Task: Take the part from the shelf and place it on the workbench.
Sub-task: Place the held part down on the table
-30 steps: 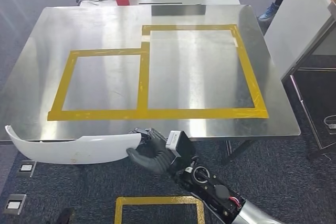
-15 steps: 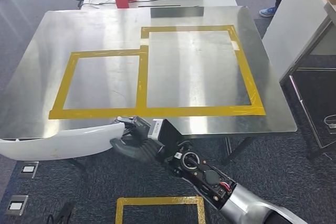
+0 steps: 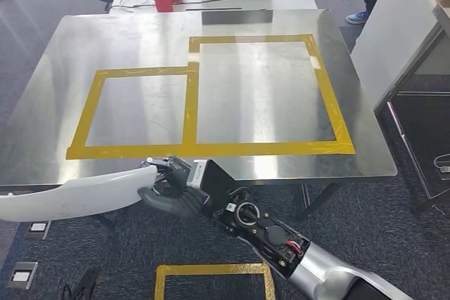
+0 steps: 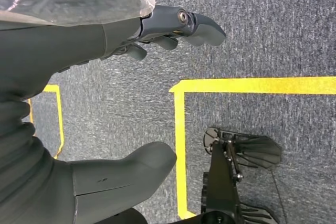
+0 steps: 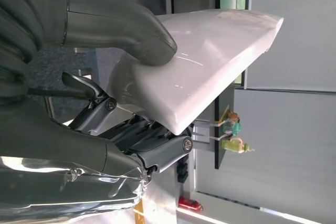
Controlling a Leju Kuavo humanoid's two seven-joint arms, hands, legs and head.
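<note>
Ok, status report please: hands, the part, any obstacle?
Right hand grips white part, near workbench front edge. Left hand open over floor. Taped zones bare.

Glossy white plastic part [image 3: 69, 198]; shiny brushed-metal workbench [image 3: 48, 103]; rough grey carpet [image 3: 371, 237].

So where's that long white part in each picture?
Head view: the white part lies low on the left, its end gripped by the right hand, just in front of the metal workbench.
Right wrist view: the part spans the middle, under the thumb.
Left wrist view: not in it.
Shared landmark: the right hand.
</note>
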